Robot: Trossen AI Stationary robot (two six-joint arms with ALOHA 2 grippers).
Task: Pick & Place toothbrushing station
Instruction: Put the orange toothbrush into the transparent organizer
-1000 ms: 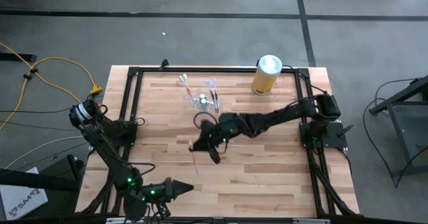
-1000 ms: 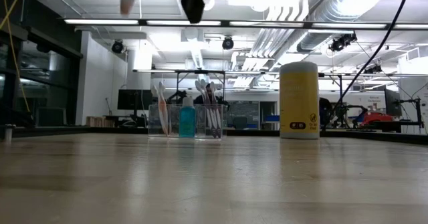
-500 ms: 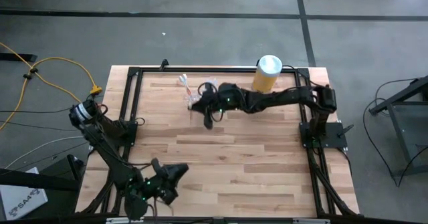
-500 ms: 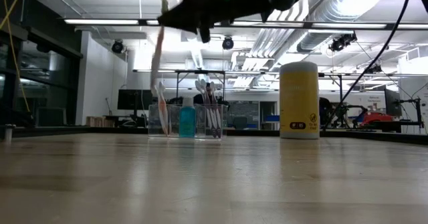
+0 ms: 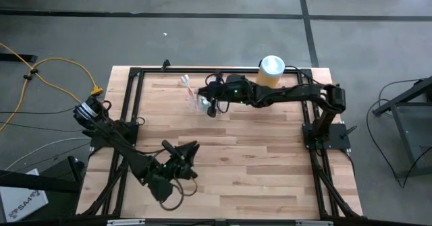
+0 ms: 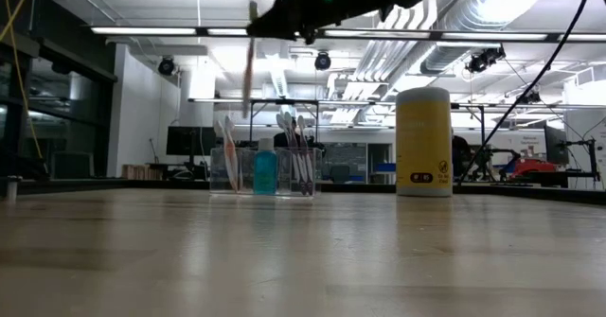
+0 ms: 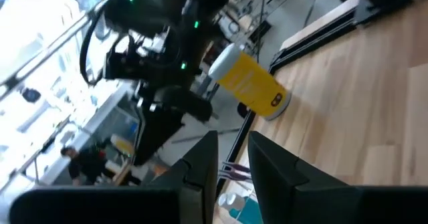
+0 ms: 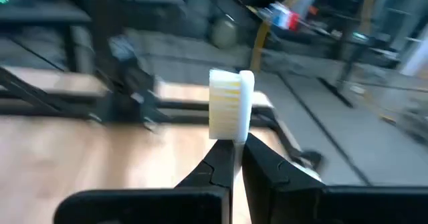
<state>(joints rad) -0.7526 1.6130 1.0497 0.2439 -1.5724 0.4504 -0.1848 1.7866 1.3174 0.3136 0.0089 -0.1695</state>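
- Presently, right tool [image 8: 235,158] clamps a white-headed toothbrush [image 8: 231,114], poised above the small clear plastic holder [image 6: 265,170] at the wooden surface's [image 5: 270,158] far edge, beside the yellow canister [image 5: 268,75].
- Judged step: insertion; next, lower the brush in, then let go.
- Left tool [image 5: 187,152] moves from the front towards the table's middle, slightly parted, empty.

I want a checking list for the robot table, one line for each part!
Surface: pale wooden plank table, black frame.
Job's things: see-through plastic toothbrush holder with brushes and a blue bottle, at the far edge.
Clutter: yellow canister with white lid.
Grippers: right claw shut on a white toothbrush, above the holder; left claw moving towards the table's middle, holding nothing.
Cables: yellow cable on the floor.
Surroundings: grey floor, lab room behind.
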